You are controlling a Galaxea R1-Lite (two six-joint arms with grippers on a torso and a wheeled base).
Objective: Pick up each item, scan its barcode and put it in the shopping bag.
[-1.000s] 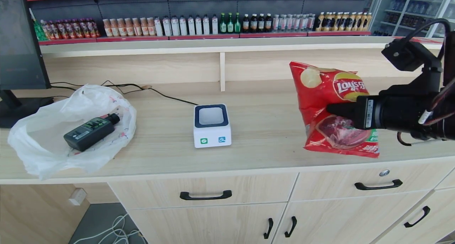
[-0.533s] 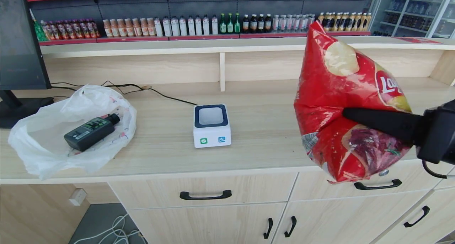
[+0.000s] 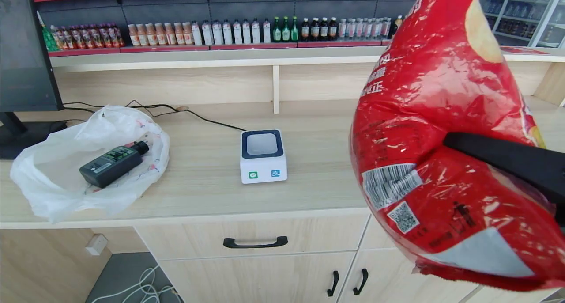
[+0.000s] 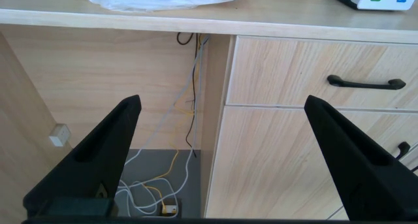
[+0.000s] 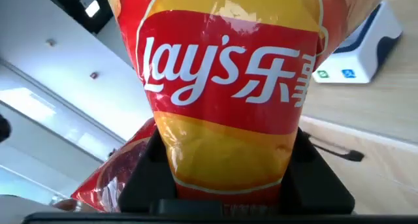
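Chip bag (image 3: 441, 95) aloft in grip of right tool (image 5: 225, 165); left tool (image 4: 222, 103) wide, below counter (image 4: 196, 18) edge.

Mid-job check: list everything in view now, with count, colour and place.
chip bag: one, red, held up in the air, right side
scanner: one, white with dark-blue top, middle of the counter
shopping bag: one, translucent white, counter's left part
dark bottle: one, blackish, lying in the shopping bag
cables: a couple, black, behind the scanner
monitor: one, black, far left
drink bottles: many, mixed colours, shelves behind
left gripper: one, black, open, below counter edge
right gripper: one, black, shut on chip bag
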